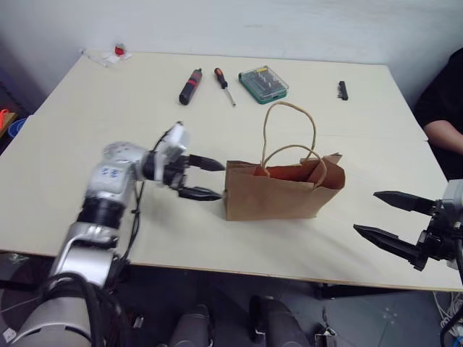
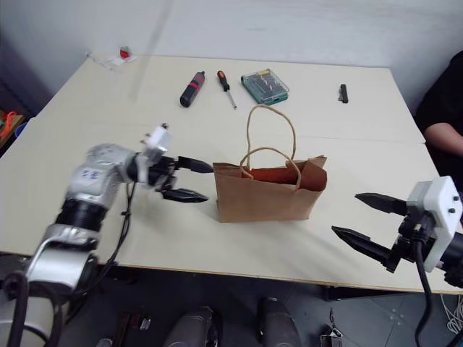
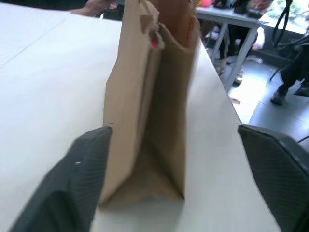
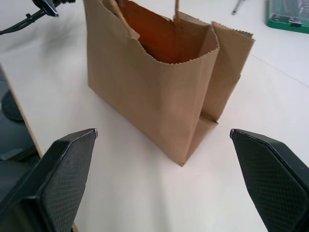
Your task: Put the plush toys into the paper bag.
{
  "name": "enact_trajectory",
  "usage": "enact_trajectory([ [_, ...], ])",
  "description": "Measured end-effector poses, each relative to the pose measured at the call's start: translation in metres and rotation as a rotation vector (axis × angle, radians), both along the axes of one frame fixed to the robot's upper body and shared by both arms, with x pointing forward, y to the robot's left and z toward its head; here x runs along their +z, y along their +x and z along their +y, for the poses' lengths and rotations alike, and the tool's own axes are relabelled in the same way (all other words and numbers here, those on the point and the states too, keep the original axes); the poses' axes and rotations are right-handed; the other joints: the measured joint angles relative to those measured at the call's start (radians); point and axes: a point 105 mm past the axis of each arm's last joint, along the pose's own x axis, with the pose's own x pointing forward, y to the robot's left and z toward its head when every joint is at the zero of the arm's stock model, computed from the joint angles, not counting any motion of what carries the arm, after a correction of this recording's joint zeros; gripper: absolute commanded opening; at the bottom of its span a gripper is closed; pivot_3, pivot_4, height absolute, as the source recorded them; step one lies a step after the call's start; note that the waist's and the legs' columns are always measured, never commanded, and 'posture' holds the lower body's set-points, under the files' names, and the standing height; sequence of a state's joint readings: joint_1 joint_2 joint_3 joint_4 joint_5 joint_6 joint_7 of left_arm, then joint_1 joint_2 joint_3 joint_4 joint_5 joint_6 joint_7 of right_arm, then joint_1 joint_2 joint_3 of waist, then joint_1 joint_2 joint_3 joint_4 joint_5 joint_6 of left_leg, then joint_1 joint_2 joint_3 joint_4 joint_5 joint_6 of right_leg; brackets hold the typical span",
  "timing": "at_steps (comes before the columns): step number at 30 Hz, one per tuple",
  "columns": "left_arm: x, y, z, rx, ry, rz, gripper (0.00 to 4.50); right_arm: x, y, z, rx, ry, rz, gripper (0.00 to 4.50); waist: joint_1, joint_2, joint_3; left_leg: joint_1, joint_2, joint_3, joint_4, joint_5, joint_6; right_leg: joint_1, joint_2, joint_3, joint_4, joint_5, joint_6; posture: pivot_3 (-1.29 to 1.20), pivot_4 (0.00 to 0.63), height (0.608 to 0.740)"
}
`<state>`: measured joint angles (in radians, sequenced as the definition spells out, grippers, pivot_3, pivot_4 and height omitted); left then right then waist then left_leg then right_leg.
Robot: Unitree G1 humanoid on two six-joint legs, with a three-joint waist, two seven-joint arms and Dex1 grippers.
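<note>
The brown paper bag (image 1: 278,194) stands upright in the middle of the table (image 1: 87,130), mouth open and both loop handles (image 1: 289,126) raised. Its inside (image 4: 159,43) shows orange-red, and a small red spot (image 3: 154,42) peeks out at the mouth. The bag's walls hide the plush toys' shapes. My left gripper (image 1: 218,181) hangs open just off the bag's left end, its fingers (image 3: 82,183) apart with the bag's narrow side ahead between them. Open and holding nothing, my right gripper (image 1: 366,211) is off to the bag's right near the front edge of the table.
Along the far side of the table lie a black-and-red tool (image 1: 190,87), an orange-handled screwdriver (image 1: 223,85), a green bit case (image 1: 263,84) and a small black piece (image 1: 343,90). A small red-and-white item (image 1: 116,53) sits at the far left corner. A person (image 1: 445,108) sits at the right edge.
</note>
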<state>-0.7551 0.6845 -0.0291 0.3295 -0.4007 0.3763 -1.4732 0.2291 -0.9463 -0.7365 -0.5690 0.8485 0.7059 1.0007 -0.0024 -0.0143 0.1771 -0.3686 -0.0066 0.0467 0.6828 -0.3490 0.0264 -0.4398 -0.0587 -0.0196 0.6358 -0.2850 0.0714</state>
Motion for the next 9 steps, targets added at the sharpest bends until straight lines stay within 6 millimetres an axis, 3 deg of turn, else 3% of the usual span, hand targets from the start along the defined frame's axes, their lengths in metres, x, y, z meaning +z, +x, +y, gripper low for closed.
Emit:
enact_trajectory([
  [4, 0.021, -0.035, 0.055, 0.187, 0.043, 0.011, 4.45, 0.005, 0.005, -0.007, 0.051, 0.010, 0.029, 4.50, -0.002, 0.000, 0.000, 0.000, 0.001, -0.001, 0.000, 0.000, 0.000, 0.000, -0.001, -0.001, -0.003, -0.001, -0.001, 0.00, 0.150, 0.740],
  [9, 0.036, -0.072, 0.069, 0.254, 0.068, 0.019, 4.45, 0.018, 0.017, -0.012, 0.082, 0.013, -0.019, 4.50, 0.016, 0.001, 0.000, 0.004, 0.000, -0.005, 0.000, -0.001, 0.001, 0.009, -0.003, -0.004, -0.009, -0.001, -0.001, 0.00, 0.150, 0.740],
])
